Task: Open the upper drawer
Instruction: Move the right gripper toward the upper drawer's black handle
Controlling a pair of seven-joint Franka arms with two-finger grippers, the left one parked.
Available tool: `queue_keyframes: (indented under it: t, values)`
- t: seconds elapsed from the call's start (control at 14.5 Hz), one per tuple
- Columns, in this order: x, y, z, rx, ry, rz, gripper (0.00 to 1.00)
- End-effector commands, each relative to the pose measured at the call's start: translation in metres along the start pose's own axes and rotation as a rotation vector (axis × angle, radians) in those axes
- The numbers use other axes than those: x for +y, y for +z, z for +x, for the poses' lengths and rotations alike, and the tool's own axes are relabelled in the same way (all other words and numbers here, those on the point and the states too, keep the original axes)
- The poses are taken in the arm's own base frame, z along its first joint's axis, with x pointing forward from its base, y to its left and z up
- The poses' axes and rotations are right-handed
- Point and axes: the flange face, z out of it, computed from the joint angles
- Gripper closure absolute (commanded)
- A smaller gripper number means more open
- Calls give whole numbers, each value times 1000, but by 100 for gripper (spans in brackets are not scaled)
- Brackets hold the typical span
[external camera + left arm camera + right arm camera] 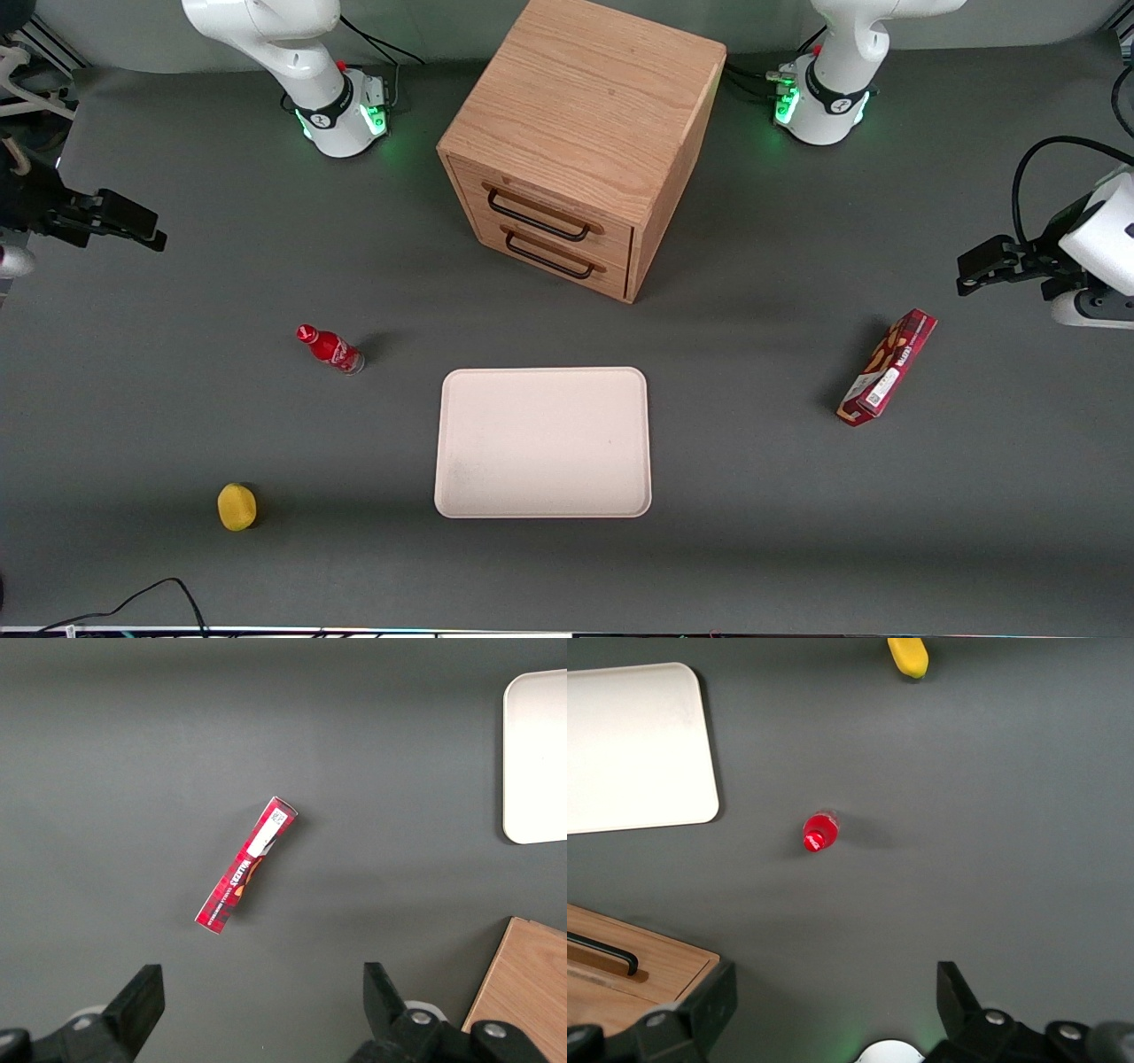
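Upper drawer (542, 215) closed; pincer (133, 221) spread, well apart.

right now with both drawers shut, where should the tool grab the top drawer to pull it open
Grip the top drawer's black wire handle near its middle, coming from in front of the cabinet. The bar stands off the wood, leaving a gap for one finger. The tool hangs open at the working arm's end of the table.

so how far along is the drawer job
Nothing is done yet: the upper drawer sits flush in the cabinet, fully closed. The gripper hovers at the working arm's end of the table, jaws open, holding nothing. Reaching the handle, gripping and pulling all remain.
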Motion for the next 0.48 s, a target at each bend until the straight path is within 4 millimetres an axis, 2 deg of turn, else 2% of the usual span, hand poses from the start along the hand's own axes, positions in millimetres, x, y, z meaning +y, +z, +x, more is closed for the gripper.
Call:
queue_keyframes:
  t: [0.0, 0.21, 0.41]
  values:
    - [19, -15, -11, -13, -27, -8, 0]
    - [33, -16, -10, -14, -61, 30, 0]
    - [34, -18, -8, 2, -108, 40, 0]
